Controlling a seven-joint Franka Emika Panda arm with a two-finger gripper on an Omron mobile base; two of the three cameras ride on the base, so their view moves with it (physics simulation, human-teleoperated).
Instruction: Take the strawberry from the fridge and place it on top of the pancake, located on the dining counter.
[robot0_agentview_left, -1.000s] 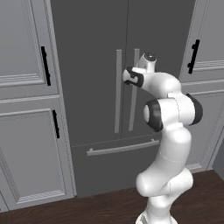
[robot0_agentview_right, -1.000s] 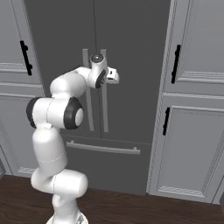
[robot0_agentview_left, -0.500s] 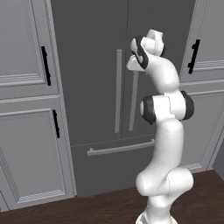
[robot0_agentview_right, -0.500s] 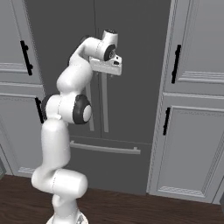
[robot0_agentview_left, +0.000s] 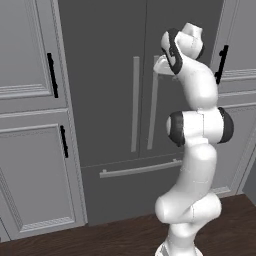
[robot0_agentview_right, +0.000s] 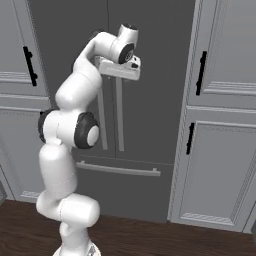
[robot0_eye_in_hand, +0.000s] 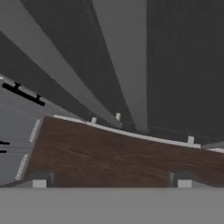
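The fridge (robot0_agentview_left: 105, 75) is a tall dark grey unit and both its doors are closed, so the strawberry is hidden. Two long silver handles (robot0_agentview_left: 135, 102) run down the middle of the doors, with a drawer handle (robot0_agentview_left: 140, 168) below. My arm is raised, with the hand (robot0_agentview_right: 120, 70) up by the top of the handles, close in front of the door. In the hand view the gripper (robot0_eye_in_hand: 111, 180) points down along the handles (robot0_eye_in_hand: 124, 57) toward the floor. It is open wide, with nothing between its fingertips (robot0_eye_in_hand: 41, 179). The pancake and the dining counter are out of view.
Light grey panelled cabinets with black handles flank the fridge, on the left (robot0_agentview_left: 30, 100) and on the right (robot0_agentview_right: 225, 100). Dark wood floor (robot0_agentview_right: 150, 240) runs along the base of the fridge and cabinets.
The arm has stretched upward, carrying the hand from mid-height on the handles to their top. The gripper stayed open. The fridge doors have not moved.
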